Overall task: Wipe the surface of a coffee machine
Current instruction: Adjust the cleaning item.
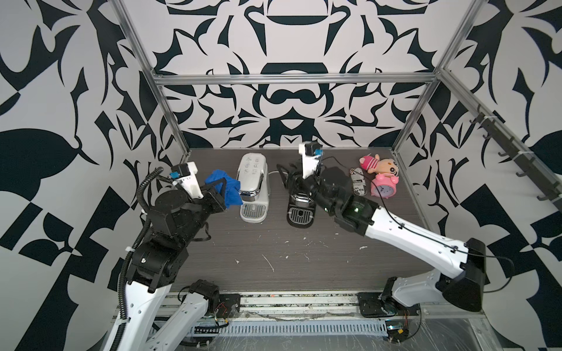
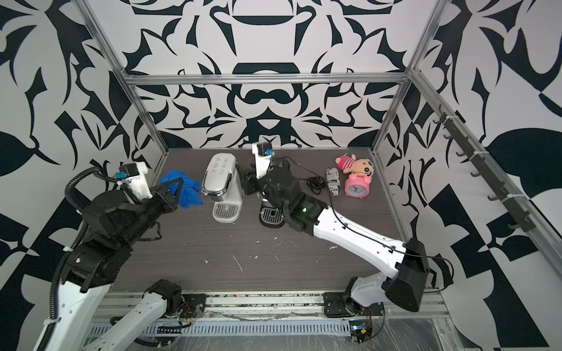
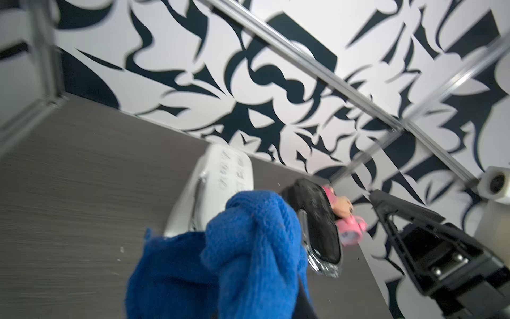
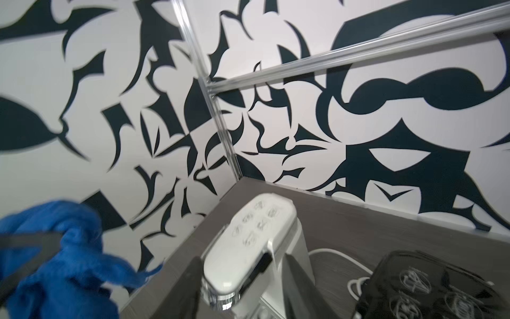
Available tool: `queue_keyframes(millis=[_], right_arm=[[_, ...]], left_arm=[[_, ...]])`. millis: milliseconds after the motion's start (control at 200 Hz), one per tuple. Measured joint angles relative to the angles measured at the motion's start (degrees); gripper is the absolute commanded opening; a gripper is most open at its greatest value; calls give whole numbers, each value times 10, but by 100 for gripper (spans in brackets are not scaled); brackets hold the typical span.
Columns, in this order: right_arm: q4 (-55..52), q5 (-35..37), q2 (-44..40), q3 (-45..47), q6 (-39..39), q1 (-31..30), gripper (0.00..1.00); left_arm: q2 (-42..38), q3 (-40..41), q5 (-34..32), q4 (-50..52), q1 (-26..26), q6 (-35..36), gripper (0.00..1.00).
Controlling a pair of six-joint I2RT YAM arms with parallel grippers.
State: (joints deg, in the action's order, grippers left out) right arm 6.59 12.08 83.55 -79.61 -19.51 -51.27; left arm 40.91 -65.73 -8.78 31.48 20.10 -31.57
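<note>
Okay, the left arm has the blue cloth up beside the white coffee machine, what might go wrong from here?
1. Nothing holds the white coffee machine. The right gripper is open beside it and grips nothing, so a sideways wipe might slide or tip it toward the black coffee machine.
2. The blue cloth hangs bunched from the left gripper. It could snag on the machine or slip out.
</note>
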Motion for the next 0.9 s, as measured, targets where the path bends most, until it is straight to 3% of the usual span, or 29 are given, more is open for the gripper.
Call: queue_keyframes(millis=[60,150,230,395,500,570,685,900], right_arm=[[-44,-17,55,-76,-15,20,0],[-128,-54,152,-196,-30,31,0],[-215,-89,250,-322,-33,30,0],[-405,-156,458,-629,-34,28,0],[-497,-179,561,-792,-35,28,0],[-527,-188,576,-804,-38,27,0],[-510,-197,552,-749,-43,28,0],[-518,-211,544,-740,-44,28,0]], left_arm=[[17,-7,-19,8,-17,1,0],[40,-6,-27,14,-54,1,0],[60,-3,-6,14,-125,0,0],[90,59,170,-72,-328,-65,0],[118,154,294,-194,-380,-148,0],[146,205,352,-249,-384,-191,0],[158,264,410,-313,-385,-235,0],[217,288,483,-422,-385,-259,0]])
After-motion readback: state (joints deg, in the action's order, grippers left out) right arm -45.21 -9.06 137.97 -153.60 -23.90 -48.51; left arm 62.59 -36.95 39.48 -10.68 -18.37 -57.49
